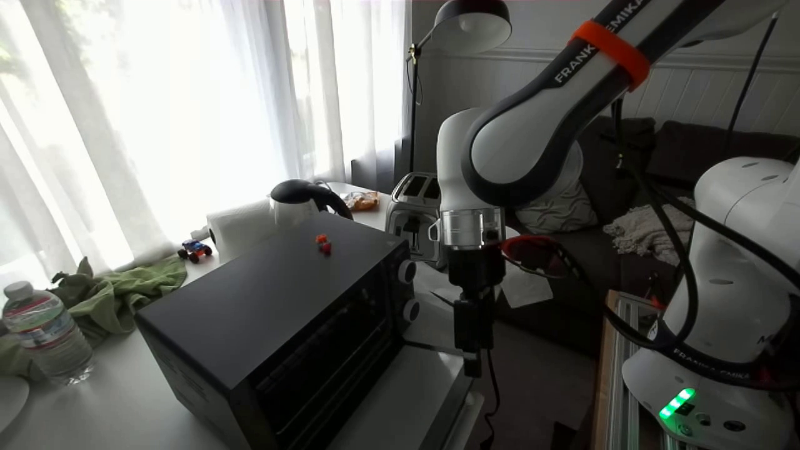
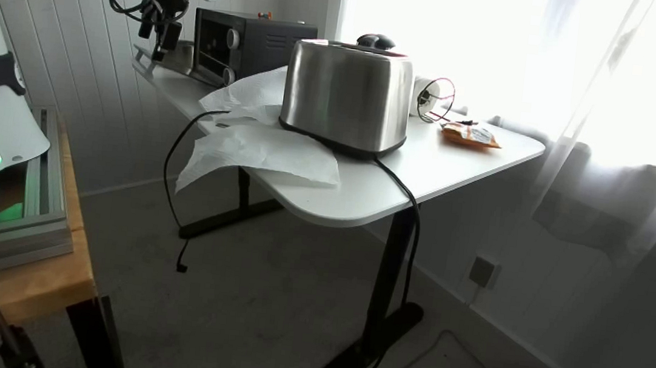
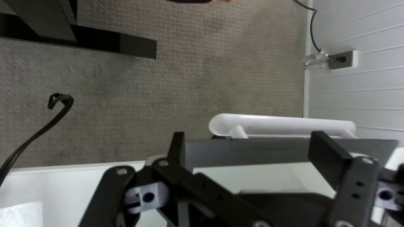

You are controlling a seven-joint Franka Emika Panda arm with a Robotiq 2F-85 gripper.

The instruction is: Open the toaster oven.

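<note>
Toaster oven (image 1: 265, 297) sits on the white table (image 1: 119, 397), door (image 1: 400, 390) lowered, its pale bar handle (image 3: 284, 124) along the outer edge. Near that edge, the jaws point downward, spread wide apart. A silver slot toaster (image 2: 346, 94) stands near the oven's control knobs (image 1: 407, 271).

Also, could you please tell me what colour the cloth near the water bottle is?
The cloth is green, seen best in an exterior view.

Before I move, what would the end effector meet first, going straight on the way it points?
Likely the open door, near its outer edge: the end effector points down, and that edge shows between its spread fingers. Depth is unclear, so the handle may come first.
</note>
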